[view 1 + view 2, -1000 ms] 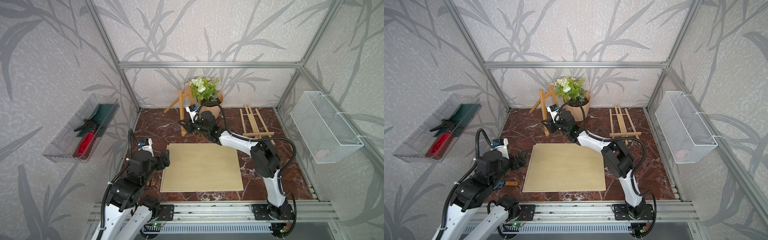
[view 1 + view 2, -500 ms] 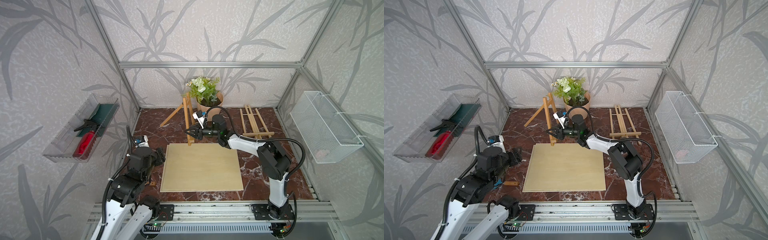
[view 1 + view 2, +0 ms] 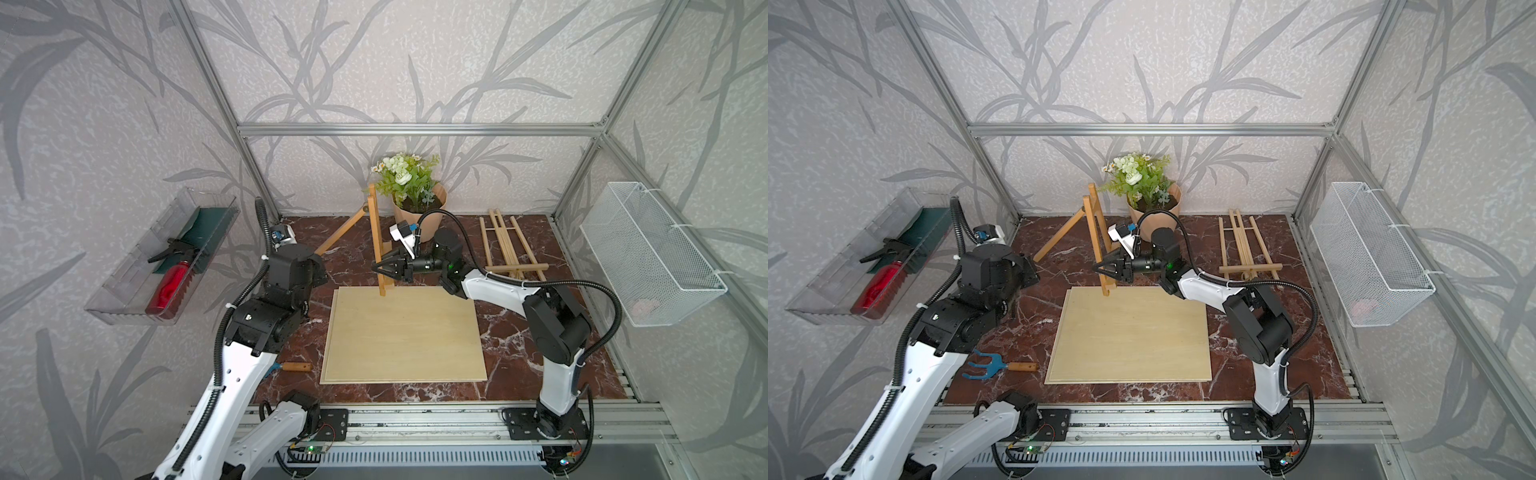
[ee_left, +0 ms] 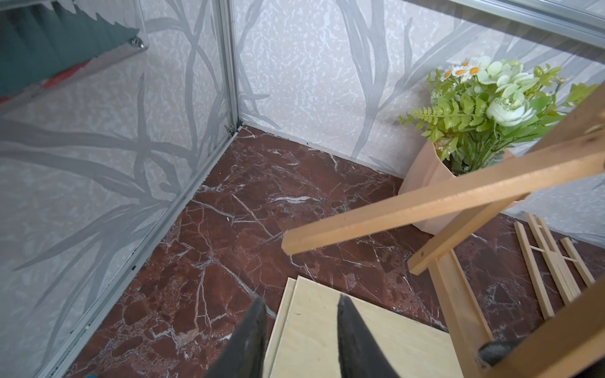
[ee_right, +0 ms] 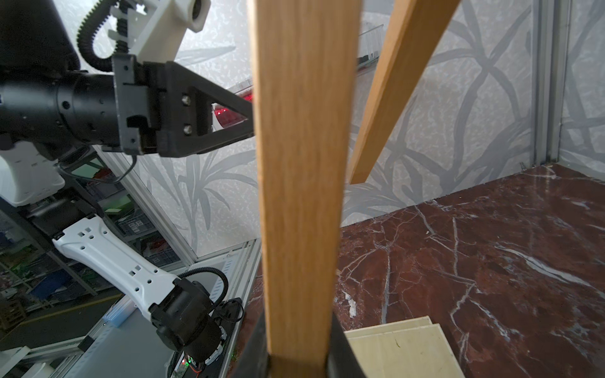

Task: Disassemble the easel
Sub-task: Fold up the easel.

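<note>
The wooden easel [image 3: 376,232] [image 3: 1096,237] is held upright in the air, its foot above the back edge of the plywood board [image 3: 403,332]. Its rear leg [image 3: 338,232] is splayed out to the left. My right gripper [image 3: 380,266] [image 5: 299,327] is shut on the easel's upright [image 5: 301,131], low down. My left gripper [image 3: 322,272] [image 4: 299,304] hovers over the board's back left corner, just left of the easel. Its fingers [image 4: 258,330] stand apart with nothing between them. In the right wrist view those fingers [image 5: 209,111] point at the upright and their tips are hidden behind it.
A second wooden frame [image 3: 509,245] lies flat at the back right. A flower pot [image 3: 415,199] stands behind the easel. A blue hand rake [image 3: 988,368] lies at the front left. A clear bin [image 3: 166,257] hangs on the left wall, a wire basket [image 3: 648,253] on the right.
My right gripper has carried the easel forward from the back to the board's back edge. My left arm has moved back toward it, and its jaws have narrowed.
</note>
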### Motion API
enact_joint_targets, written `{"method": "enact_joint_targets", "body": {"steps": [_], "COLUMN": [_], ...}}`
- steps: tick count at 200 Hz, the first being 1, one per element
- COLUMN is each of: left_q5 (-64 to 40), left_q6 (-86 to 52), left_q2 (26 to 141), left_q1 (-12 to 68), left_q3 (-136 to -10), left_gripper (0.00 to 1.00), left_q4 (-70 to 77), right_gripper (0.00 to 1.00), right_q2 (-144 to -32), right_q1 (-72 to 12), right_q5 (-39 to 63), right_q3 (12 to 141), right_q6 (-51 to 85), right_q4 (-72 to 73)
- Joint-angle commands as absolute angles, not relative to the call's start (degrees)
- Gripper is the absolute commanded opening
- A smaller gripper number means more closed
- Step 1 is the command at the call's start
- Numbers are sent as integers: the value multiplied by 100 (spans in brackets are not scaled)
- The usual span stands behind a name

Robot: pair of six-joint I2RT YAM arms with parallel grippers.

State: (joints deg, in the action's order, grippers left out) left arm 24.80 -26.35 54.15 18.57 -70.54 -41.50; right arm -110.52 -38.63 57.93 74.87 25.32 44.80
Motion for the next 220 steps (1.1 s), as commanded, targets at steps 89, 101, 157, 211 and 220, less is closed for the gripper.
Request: {"method": "enact_joint_targets", "body": {"steps": [89,101,157,211,220], "left_q5": [1724,1476,322,-458,-472], "left_q6": [-2796,-2858,-3290,-3955,-4015], "left_q2": [7050,7139,7424,7663,7748], "left_q1": [1152,1013,855,1298,1443], "left_q3": [-8051,-8040,-7873,-7431,-7451], "left_gripper": [24,24,5,1,0], "left_q4": [-3968,-3958,-3893,-3285,-3248], "right_gripper": [0,0,0,0,0], "right_q2": [-10860,-10941,-11021,-11039,-11048], "right_q1": [-3646,-3600,-3560,-3560,-3560], "right_q5": [6432,6472,6536,6452,6435], "right_q3": [7347,7374,7436,7452,7462], "right_q6": [3613,4064,4403,4250,4230], "right_q4": [6703,7064,7362,7160,7130]}}
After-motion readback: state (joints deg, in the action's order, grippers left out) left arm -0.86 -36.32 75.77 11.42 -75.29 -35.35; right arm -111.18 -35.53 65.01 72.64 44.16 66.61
